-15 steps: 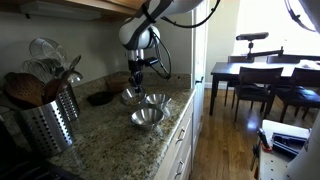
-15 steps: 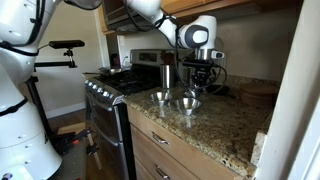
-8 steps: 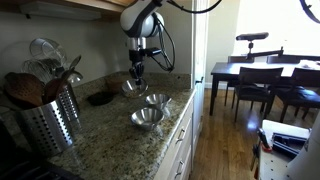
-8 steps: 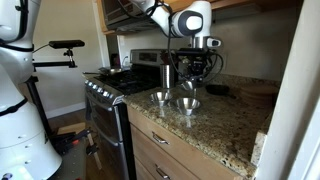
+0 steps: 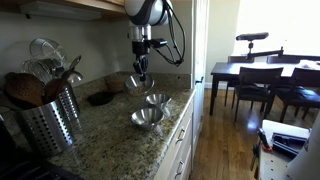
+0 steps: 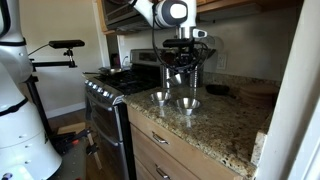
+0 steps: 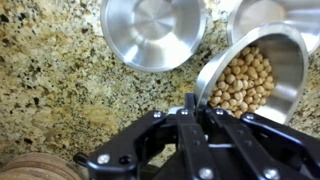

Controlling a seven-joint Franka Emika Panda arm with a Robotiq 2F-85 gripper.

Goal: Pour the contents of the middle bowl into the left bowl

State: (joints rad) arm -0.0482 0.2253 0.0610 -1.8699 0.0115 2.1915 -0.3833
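My gripper is shut on the rim of the middle bowl, a small steel bowl full of chickpeas. It holds the bowl tilted, in the air above the granite counter, as both exterior views show. The left bowl, the widest and empty, sits on the counter below and beside the held bowl. It also shows in both exterior views. The gripper shows in both exterior views.
A second small steel bowl stands on the counter by the front edge. A steel utensil holder stands further along the counter. A dark dish lies by the wall. A stove adjoins the counter.
The arm has lifted the bowl of chickpeas off the counter and raised it. The two bowls on the counter have not moved.
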